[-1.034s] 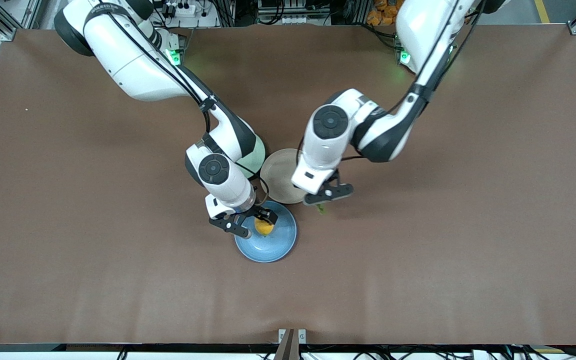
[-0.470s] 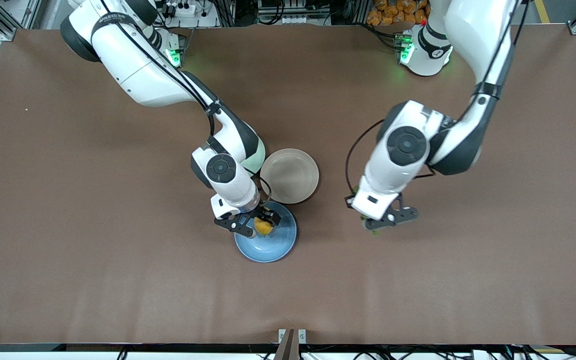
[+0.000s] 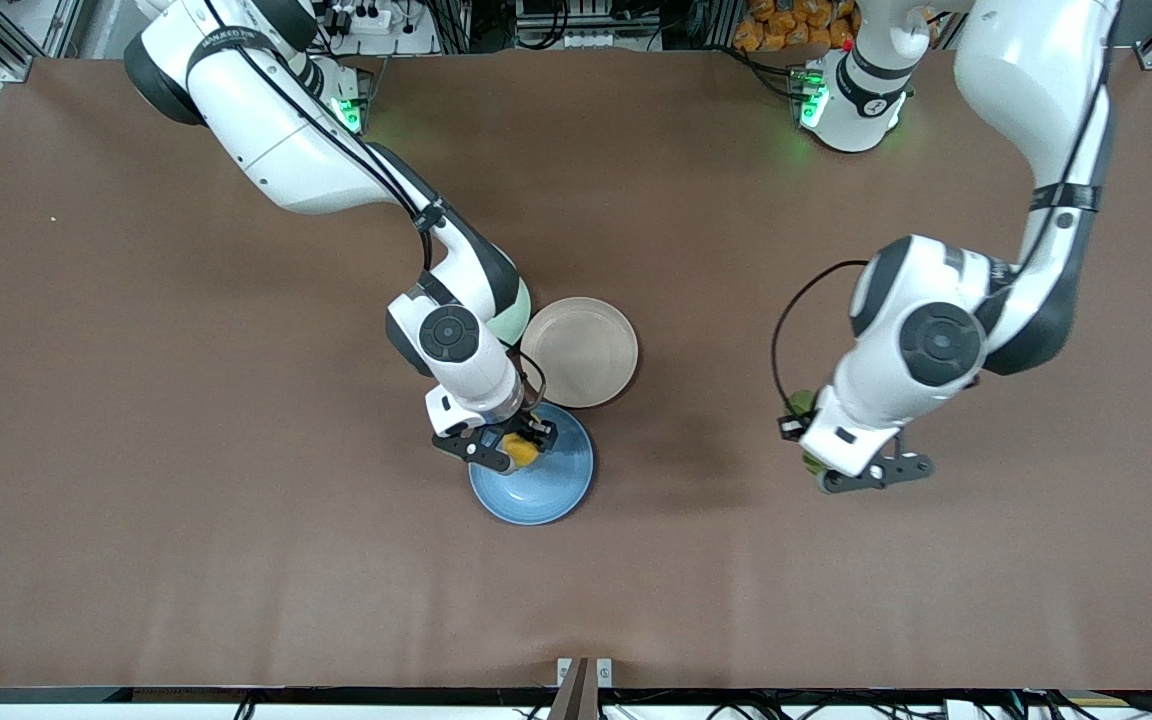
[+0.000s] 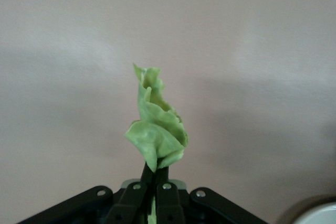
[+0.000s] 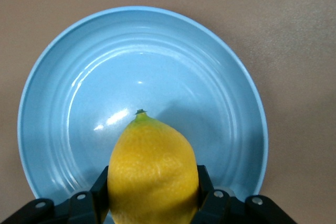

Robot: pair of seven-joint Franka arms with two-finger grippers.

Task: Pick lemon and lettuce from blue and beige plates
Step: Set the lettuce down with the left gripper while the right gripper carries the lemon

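Brown matting covers the table (image 3: 186, 520) in your front view; the beige plate (image 3: 579, 352) touches the blue plate (image 3: 532, 482), with a green plate (image 3: 514, 318) under the right arm.

Left wrist view: left gripper (image 4: 156, 181) pinches the lettuce (image 4: 156, 124) over bare table.

Right wrist view: right gripper (image 5: 153, 190) clamps the lemon (image 5: 153, 169) above the blue plate (image 5: 79, 93).

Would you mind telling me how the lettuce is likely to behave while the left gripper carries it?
The lettuce probably weighs very little: the left gripper, over bare table, holds it across its middle. The wrinkled leaf stands up above the shut fingers, so it seems fairly springy, though likely to flutter or bend in fast moves. A thin pinch like this might slip.
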